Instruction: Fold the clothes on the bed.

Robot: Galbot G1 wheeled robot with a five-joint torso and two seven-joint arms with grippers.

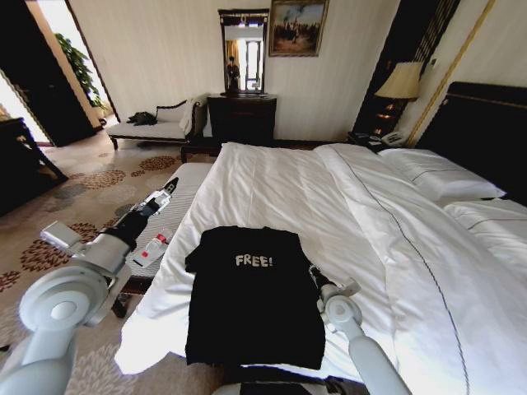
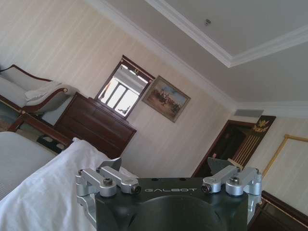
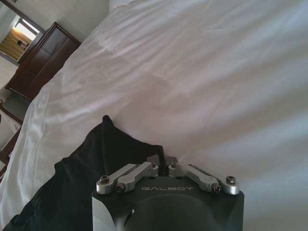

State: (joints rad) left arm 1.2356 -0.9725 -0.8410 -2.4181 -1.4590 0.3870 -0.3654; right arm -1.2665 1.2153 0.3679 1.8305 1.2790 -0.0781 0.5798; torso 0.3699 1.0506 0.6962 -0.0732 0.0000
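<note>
- Pinching the T-shirt point(image 1: 251, 300) w/ my right claw point(image 1: 312, 271): fingers point(image 3: 155, 158) closed on the fabric at the sleeve edge on my right side.
- T-shirt lies flat on the bed point(image 1: 329, 206), near the foot edge, "FREE!" lettering face up, on the white duvet point(image 1: 272, 181).
- Left claw point(image 1: 171, 183) held off the bed's left side, above a bench point(image 1: 177, 185), fingers point(image 2: 111, 165) spread apart, gripping nothing.
</note>
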